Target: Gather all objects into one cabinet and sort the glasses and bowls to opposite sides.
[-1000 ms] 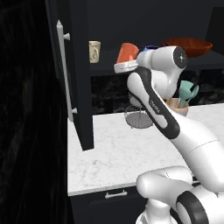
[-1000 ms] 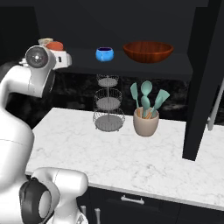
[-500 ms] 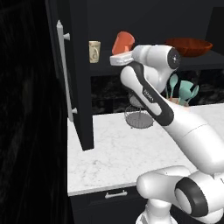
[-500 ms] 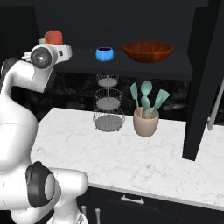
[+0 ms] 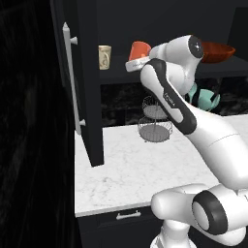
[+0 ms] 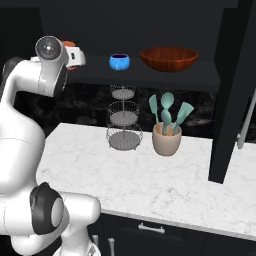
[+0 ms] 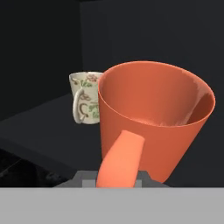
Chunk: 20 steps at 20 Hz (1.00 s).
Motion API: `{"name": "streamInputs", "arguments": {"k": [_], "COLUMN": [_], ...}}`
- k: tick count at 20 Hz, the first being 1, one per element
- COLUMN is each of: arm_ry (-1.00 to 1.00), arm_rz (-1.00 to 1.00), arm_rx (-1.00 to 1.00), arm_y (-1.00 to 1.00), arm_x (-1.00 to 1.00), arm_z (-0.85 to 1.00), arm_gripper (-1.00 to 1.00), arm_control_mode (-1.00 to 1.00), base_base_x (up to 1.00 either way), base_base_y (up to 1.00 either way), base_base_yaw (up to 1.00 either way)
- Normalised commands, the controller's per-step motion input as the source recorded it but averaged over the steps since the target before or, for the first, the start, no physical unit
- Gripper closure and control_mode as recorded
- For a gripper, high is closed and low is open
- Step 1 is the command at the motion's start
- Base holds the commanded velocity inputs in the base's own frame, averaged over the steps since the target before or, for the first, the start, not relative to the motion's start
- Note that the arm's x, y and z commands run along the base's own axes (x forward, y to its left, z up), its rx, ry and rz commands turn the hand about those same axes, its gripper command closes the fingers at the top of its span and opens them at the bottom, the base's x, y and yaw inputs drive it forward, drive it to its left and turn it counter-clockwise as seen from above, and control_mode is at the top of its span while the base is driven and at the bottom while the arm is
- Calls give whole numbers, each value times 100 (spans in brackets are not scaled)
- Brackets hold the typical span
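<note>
My gripper (image 5: 132, 63) is shut on the orange-red cup (image 5: 140, 49), holding it tilted just above the cabinet's dark shelf (image 5: 116, 73). From the hand view the orange-red cup (image 7: 153, 118) looms close, its handle (image 7: 120, 159) toward me, and the beige cup (image 7: 87, 104) stands upright on the shelf just behind it to the left. That beige cup (image 5: 104, 57) sits at the shelf's left end. Further right stand the blue bowl (image 6: 120, 62) and the wide red-brown bowl (image 6: 169, 58). The orange-red cup (image 6: 70, 45) peeks out behind my hand.
The open cabinet door (image 5: 85, 82) with its pale bar handle (image 5: 72, 80) juts out at the left; another open door (image 6: 235, 100) hangs at the right. On the marble counter (image 6: 150, 180) stand a three-tier wire stand (image 6: 123, 120) and a beige pot of teal utensils (image 6: 166, 140).
The hand has lifted the orange-red cup from shelf-edge height up over the shelf, closer to the beige cup. The wrist has swung upward. The bowls and the beige cup have stayed put.
</note>
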Motion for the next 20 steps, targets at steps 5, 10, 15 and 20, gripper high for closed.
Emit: {"name": "streamInputs", "arguments": {"k": [5,10,15,20], "arm_ry": [-3,-1,0,0], "arm_rz": [8,10,4,0], "arm_rx": [-1,-2,-9,-9], "arm_y": [6,10,4,0], "arm_x": [0,0,4,22], "arm_z": [-1,-13,-22,0], "arm_gripper": [100,100,100,100], "arm_control_mode": [-100,-100,-100,-100], "base_base_x": [0,0,0,0], "base_base_y": [0,0,0,0], "base_base_yaw": [0,0,0,0]}}
